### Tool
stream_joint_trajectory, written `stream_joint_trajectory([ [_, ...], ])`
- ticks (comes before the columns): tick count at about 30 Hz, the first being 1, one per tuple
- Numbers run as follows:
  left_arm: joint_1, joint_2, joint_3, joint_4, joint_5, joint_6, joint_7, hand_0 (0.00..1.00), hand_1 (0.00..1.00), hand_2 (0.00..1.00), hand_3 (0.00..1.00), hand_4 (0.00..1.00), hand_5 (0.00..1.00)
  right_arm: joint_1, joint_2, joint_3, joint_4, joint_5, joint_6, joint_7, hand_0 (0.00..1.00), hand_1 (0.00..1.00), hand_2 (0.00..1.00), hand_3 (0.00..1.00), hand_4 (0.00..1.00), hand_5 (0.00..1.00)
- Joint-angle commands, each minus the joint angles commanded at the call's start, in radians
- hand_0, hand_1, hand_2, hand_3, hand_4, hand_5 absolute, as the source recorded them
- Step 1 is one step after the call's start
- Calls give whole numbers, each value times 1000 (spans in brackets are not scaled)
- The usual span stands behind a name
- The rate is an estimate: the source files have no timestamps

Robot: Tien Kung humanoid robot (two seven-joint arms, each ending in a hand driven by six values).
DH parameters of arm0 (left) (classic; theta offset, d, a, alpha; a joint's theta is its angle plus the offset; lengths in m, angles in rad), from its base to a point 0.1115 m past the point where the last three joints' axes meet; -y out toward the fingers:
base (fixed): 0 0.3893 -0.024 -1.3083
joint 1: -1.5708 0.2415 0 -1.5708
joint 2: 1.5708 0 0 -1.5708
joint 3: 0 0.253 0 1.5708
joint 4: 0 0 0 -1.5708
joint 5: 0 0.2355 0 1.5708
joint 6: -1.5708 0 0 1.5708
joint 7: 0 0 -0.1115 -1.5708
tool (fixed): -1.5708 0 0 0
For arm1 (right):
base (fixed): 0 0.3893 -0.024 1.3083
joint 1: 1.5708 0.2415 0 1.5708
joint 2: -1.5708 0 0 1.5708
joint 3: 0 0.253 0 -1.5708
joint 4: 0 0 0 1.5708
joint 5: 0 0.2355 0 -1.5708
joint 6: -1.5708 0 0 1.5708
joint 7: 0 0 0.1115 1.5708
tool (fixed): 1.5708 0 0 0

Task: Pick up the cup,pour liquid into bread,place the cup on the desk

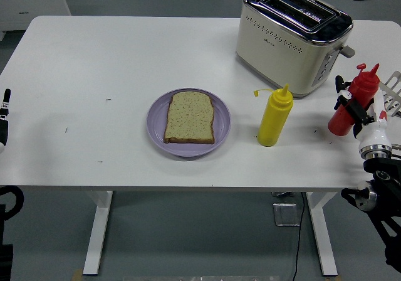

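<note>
A slice of bread (189,117) lies on a purple plate (158,134) near the middle of the table. No cup shows; instead a red squeeze bottle (351,104) stands tilted at the right edge, with my right hand (357,114) shut on it. A yellow squeeze bottle (275,116) stands upright between the plate and the red bottle. My left hand (4,121) rests at the far left edge, only partly visible.
A cream and chrome toaster (292,35) sits at the back right, just behind the two bottles. The white table (100,68) stretches bare to the left of the plate. Its near edge runs along below the plate.
</note>
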Motion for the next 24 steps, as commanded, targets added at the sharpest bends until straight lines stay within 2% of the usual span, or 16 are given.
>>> stream_joint_trajectory([
  [11, 1, 0, 3, 0, 1, 0, 0, 780, 737, 730, 683, 568, 998, 7, 15, -52, -20, 42, -4, 16, 121, 125, 255, 329, 694, 275],
  [13, 1, 0, 4, 0, 1, 0, -1, 781, 737, 728, 683, 569, 998, 8, 17, -56, -25, 45, -4, 18, 152, 139, 282, 340, 692, 272],
  [24, 3, 0, 6, 0, 1, 0, -1, 781, 736, 729, 683, 569, 998, 11, 22, -69, -41, 58, -1, 24, 176, 159, 302, 350, 692, 272],
])
